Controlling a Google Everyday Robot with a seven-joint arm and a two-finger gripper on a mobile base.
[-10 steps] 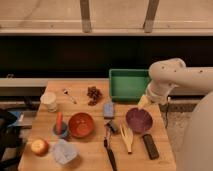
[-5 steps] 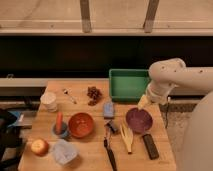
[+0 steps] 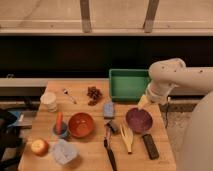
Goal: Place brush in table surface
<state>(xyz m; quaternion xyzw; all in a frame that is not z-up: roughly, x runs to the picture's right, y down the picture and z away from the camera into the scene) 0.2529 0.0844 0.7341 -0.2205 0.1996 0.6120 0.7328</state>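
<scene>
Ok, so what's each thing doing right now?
gripper, open, holding nothing, over the far rim of the purple bowl
brush, lying flat on the table surface, untouched
green tray, empty
orange bowl, upright, empty
purple bowl, upright, empty

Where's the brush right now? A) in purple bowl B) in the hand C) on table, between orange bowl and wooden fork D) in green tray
C: the brush lies on the table surface between the orange bowl and the wooden fork; the hand, open and empty, is up by the purple bowl's far rim.
</scene>
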